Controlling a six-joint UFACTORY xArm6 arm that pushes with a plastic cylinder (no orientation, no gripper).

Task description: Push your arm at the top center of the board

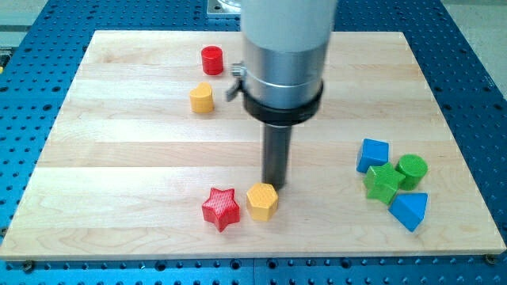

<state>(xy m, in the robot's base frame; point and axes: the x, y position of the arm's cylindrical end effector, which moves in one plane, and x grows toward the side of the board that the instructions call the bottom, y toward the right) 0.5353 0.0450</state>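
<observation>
My tip (274,187) rests on the wooden board (127,142) just below its middle, right above the yellow hexagon block (262,201) and nearly touching its upper edge. A red star block (221,208) lies just left of the hexagon. A red cylinder (211,59) and a yellow heart block sit near the view's top, left of the arm's body (283,55). The arm's grey body hides part of the board's top centre.
At the view's right stands a cluster: a blue cube (373,154), a green star (383,183), a green cylinder (412,169) and a blue triangular block (409,210). A blue perforated table (32,95) surrounds the board.
</observation>
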